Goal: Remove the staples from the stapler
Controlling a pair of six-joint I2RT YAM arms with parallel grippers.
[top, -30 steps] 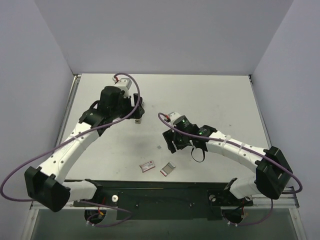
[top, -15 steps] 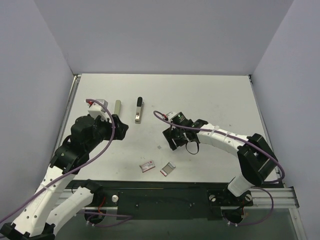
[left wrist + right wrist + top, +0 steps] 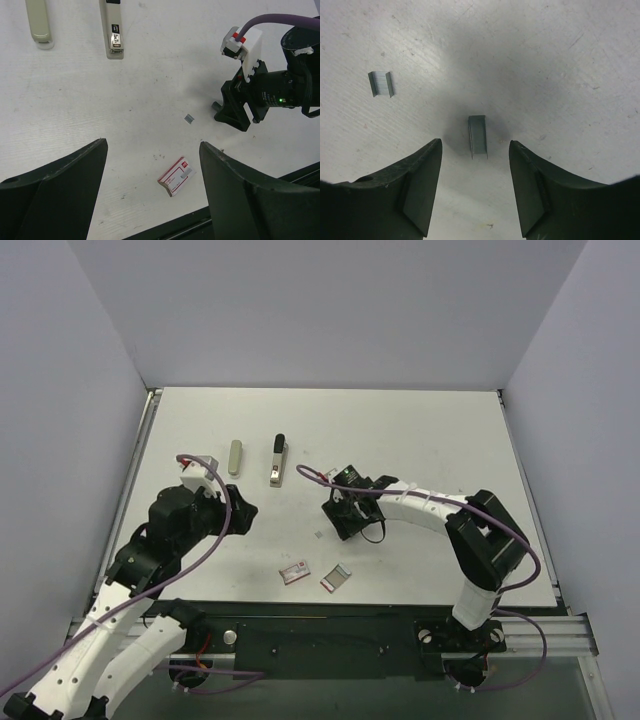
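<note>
Our right gripper [image 3: 475, 150] sits low over the table [image 3: 560, 60] with its fingers [image 3: 420, 190] apart and nothing in them. A short strip of staples [image 3: 478, 136] lies flat on the surface in the gap, just ahead of the tips and a touch nearer the right-hand finger. A second strip [image 3: 381, 83] lies outside the left-hand finger, further ahead. Our left gripper [image 3: 152, 145] hangs higher, its fingers [image 3: 60, 185] also wide apart and empty. The stapler [image 3: 112, 30] lies well ahead of it, beside a beige bar [image 3: 39, 22] that is apart from the stapler.

We judge the step in hand to be dealing with the strip between the right fingers. If we are to take it, we first shift slightly so that it sits midway. We keep the tips almost on the table and close slowly on the strip's two long sides. A thin strip skates or flips if one pad meets it first. If it is being left here, we lift straight up without dragging it.

Several things stay unclear to us. The stapler's channel is too small to read, so we cannot tell whether more staples remain inside. From above, the right gripper covers the strip under it. Both wrist views cut the fingers off at the lower edge. A red-and-white box [image 3: 176, 176] lies on the table below, in view between the left gripper's fingers, and we cannot read its print.
</note>
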